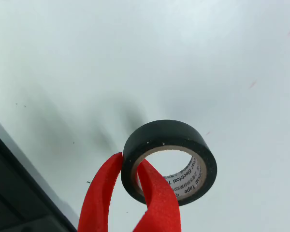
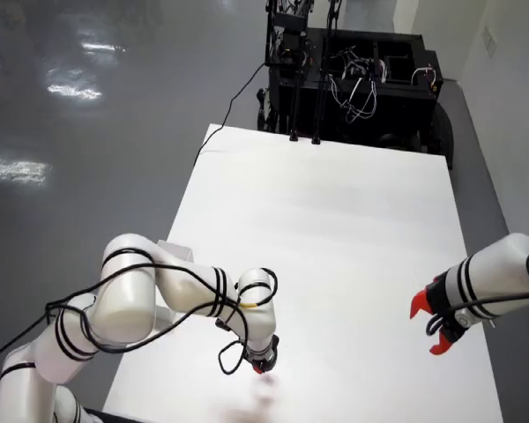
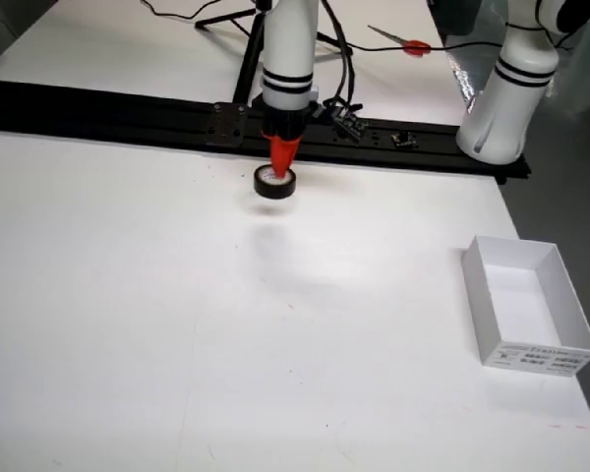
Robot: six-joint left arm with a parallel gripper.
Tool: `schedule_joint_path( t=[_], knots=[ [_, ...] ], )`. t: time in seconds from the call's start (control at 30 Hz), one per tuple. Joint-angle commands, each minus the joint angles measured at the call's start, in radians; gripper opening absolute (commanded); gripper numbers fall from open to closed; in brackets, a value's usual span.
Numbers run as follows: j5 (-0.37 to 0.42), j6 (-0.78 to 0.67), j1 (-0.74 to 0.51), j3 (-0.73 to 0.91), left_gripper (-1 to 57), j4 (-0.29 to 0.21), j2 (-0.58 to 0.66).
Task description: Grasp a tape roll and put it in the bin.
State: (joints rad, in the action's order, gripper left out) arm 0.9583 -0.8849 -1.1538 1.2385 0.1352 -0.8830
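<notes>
A black electrical tape roll (image 1: 183,133) with a white printed core hangs from my gripper (image 1: 130,166) in the view that rides on the gripper. One red finger (image 1: 104,188) is outside the roll's wall and the other is inside the hole, so the gripper is shut on the wall. From the front view, the roll (image 3: 274,184) sits just above the white table (image 3: 177,324) under my red gripper (image 3: 280,165), near the table's far edge. The white open bin (image 3: 536,354) stands far to the right in that view. The view from above shows my gripper (image 2: 264,359) near the table's near edge.
A black rail (image 3: 128,110) runs along the table's far edge in the front view, right behind my gripper. A second arm (image 2: 485,282) with a red gripper (image 2: 430,324) stays at the right in the view from above. A black equipment cart (image 2: 353,79) stands beyond the table.
</notes>
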Motion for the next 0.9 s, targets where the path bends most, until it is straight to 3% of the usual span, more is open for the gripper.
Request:
schedule_joint_path(
  t=[0.03,0.9],
  knots=[
    [0.073,0.09,0.203,0.087,-0.6,0.05,0.188],
    [0.086,0.274,0.669,0.15,-0.6,0.087,0.306]
  ],
)
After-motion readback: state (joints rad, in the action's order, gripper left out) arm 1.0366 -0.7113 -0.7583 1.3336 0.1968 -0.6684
